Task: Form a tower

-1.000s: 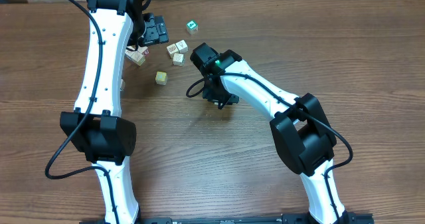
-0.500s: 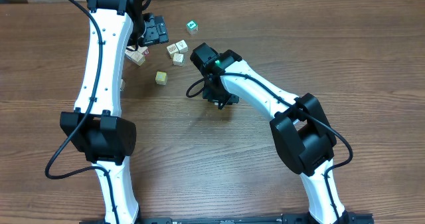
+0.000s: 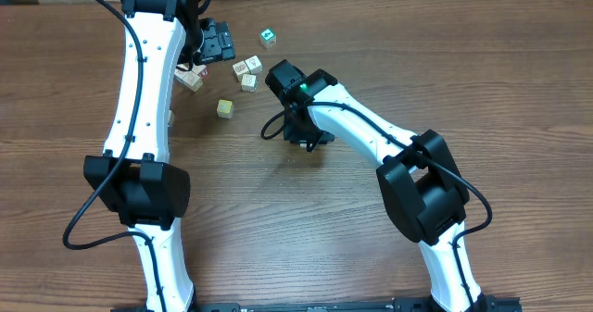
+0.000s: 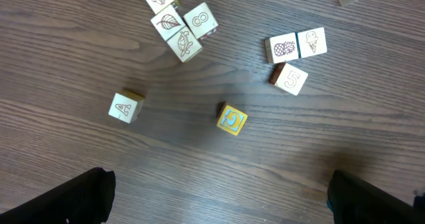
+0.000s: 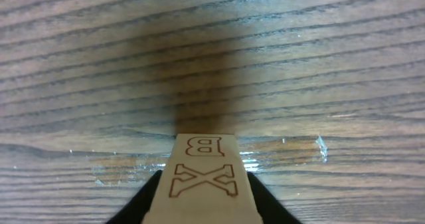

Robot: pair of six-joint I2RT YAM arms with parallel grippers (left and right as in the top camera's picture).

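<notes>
The tower point(image 5: 202, 177) fills the bottom of the right wrist view: a pale cube marked X sits on a cube marked B, standing on the table. My right gripper point(image 5: 202, 207) has a black finger point(image 5: 136, 204) on each side of the X cube. The cube hides whether they touch it. In the overhead view the right gripper point(image 3: 304, 134) covers the tower at mid-table. My left gripper point(image 4: 229, 201) is wide open and holds nothing, hovering high over the loose cubes; overhead it is at the far left point(image 3: 218, 42).
Loose cubes lie at the far left: a yellow cube point(image 4: 231, 119), an A cube point(image 4: 126, 107), a cluster of four point(image 4: 176, 21), a pineapple and ice-cream pair point(image 4: 297, 44), a 5 cube point(image 4: 289, 78). A green cube point(image 3: 268, 37) lies farther back.
None visible; both arms and all cubes stay where they were.
</notes>
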